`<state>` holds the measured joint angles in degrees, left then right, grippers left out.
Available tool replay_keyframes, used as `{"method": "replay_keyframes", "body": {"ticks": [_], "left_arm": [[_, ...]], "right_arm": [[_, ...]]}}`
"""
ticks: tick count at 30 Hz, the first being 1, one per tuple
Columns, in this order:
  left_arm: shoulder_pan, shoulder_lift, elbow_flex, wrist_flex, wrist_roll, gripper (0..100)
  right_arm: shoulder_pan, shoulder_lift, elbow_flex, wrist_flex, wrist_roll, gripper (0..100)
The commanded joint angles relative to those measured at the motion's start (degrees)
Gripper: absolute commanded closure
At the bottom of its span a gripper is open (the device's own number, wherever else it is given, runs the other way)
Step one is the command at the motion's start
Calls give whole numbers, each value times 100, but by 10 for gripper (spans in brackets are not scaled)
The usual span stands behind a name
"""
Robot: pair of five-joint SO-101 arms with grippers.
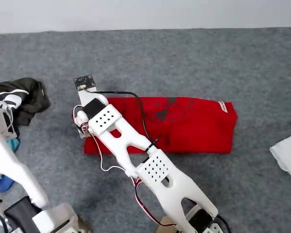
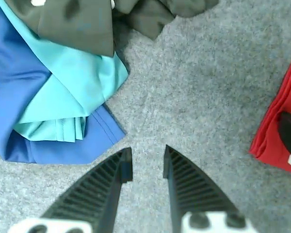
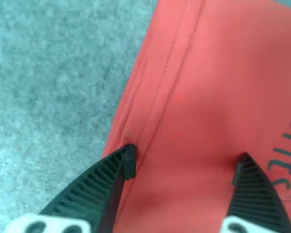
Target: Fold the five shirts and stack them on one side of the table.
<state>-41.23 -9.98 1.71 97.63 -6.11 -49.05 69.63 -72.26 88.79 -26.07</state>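
Where the grey felt-covered table (image 1: 194, 53) reaches its left edge, three unfolded shirts lie in a loose heap. A dark shirt (image 1: 26, 97) with white trim is on top, a turquoise shirt (image 2: 72, 92) lies partly under it, and a blue shirt (image 2: 14, 87) is lowest, spreading out below the turquoise one.

The left arm (image 1: 9, 165) rises from the near left corner. The left gripper (image 2: 148, 162) hangs over bare felt just beside the blue shirt's hem. Its jaws are parted by a narrow gap with nothing between them, and no cloth touches them.

The right arm (image 1: 155, 167) stretches from the near edge towards the middle of the table, ending over the left end of the red shirt (image 1: 194, 128). The right gripper (image 3: 184, 165) has its jaws spread wide and holds nothing. One finger (image 3: 102, 184) sits at the shirt's folded left edge, and the other sits over the red cloth farther in. Whether the tips press on the fabric cannot be told.

The red shirt is folded into a long rectangle lying crosswise in the middle of the table. It has a dark round print (image 1: 165, 109) on its upper face and a small white label (image 1: 224, 107) near its far right corner.

A white cloth (image 1: 288, 155) lies at the right edge of the table, cut off by the frame and well apart from the red shirt.
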Motion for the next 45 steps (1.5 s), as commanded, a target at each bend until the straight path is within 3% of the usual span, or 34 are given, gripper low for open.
{"method": "replay_keyframes", "body": {"ticks": [1,8,17,19,25,36,45], "left_arm": [[-26,-237,-22,-123,-44,892],[-26,-237,-22,-132,-44,892],[-18,-237,-22,-132,-44,892],[-18,-237,-22,-132,-44,892],[-18,-237,-22,-211,-53,892],[-18,-237,-22,-255,-53,892],[-18,-237,-22,-255,-53,892]], "right_arm": [[-40,31,-123,127,-53,682],[-40,66,-123,84,-18,818],[-66,-22,-791,-171,141,818],[-66,-13,-1029,-215,149,801],[-163,-48,-1099,-180,149,627],[-611,4,-888,-532,149,627],[-233,-4,-26,-637,132,627]]}}
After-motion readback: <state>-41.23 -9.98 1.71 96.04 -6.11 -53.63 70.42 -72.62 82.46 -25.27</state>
